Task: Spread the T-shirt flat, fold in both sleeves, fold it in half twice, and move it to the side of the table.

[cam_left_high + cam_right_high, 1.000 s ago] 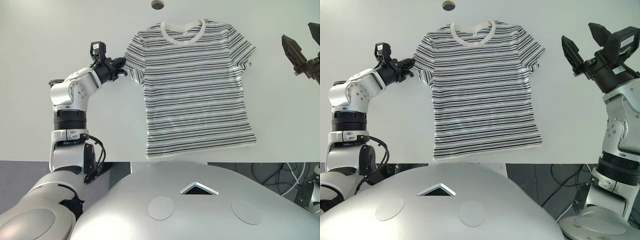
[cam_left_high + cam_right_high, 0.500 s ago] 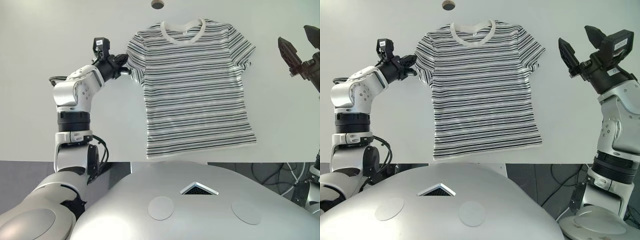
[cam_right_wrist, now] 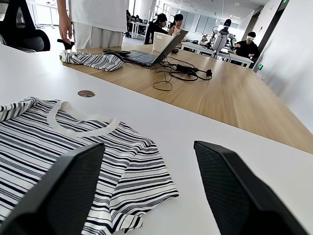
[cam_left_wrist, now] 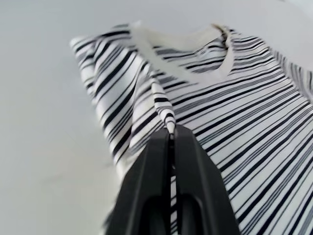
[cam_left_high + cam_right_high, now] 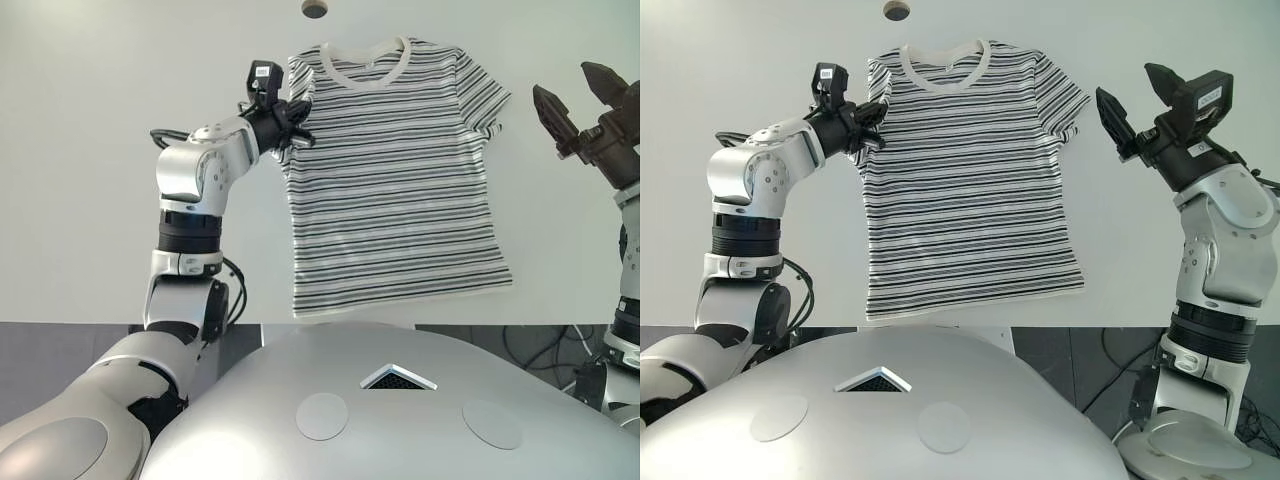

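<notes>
Counter (image 5: 110, 120): white, with bare room left and right of the garment.
Left hand (image 5: 290, 118): pinched shut on the left sleeve (image 4: 115, 90), holding its edge lifted over the left chest area.
Left sleeve: doubled inward from the shoulder, not yet laid down flat.
T-shirt (image 5: 400, 190): striped, flat at mid-counter; collar (image 5: 365, 55) far, hem (image 5: 400, 290) near; long axis runs far to near.
Coming move, judged: the body lies right of the left hand, so the sleeve likely goes down rightward across the stripes.
Right sleeve (image 5: 485, 95): spread flat, pointing right.
Right hand (image 5: 1137, 100): fingers wide, holding nothing, above the counter right of that sleeve, apart from it; the nearer arm for it.
Edges: hem sits close to the counter's near edge.
</notes>
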Robot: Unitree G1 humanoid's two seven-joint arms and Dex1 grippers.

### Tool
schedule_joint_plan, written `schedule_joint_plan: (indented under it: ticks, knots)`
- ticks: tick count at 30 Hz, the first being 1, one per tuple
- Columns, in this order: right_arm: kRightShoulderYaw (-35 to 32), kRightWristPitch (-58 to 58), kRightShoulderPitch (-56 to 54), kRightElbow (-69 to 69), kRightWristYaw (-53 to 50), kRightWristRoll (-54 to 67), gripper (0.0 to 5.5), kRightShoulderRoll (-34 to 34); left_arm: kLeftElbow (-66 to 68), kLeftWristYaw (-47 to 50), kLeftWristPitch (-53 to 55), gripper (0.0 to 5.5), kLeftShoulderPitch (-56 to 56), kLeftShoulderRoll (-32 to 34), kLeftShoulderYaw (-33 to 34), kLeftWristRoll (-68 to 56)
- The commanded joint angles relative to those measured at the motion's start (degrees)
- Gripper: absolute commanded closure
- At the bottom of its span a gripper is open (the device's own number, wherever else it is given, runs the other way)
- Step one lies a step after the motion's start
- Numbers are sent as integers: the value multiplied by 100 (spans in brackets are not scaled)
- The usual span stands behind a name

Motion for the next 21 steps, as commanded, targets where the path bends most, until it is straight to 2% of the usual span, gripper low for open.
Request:
schedule_joint_plan:
  ticks: [1,4,8,11,13,17,21]
  knots:
    - [120,-88,-49,79,-37,-126,206,101,181,115,10,549,-185,-127,-38,174]
    - [169,-145,-45,130,-46,-204,206,130,345,130,-77,549,-211,-254,-120,270]
    - [250,-210,-29,181,-46,-318,206,203,489,145,-149,474,-293,-459,-227,407]
    - [294,-228,-8,192,-31,-343,206,220,512,94,-159,468,-227,-511,-431,539]
    - [318,-234,2,249,-26,-352,206,233,383,27,-94,468,-220,-622,-265,354]
    - [436,-112,-178,759,-166,-501,206,299,-688,-368,444,468,-170,-882,137,-617]
    - [396,248,-670,1625,-374,-452,206,412,-1817,-632,135,468,-33,-696,420,-1035]
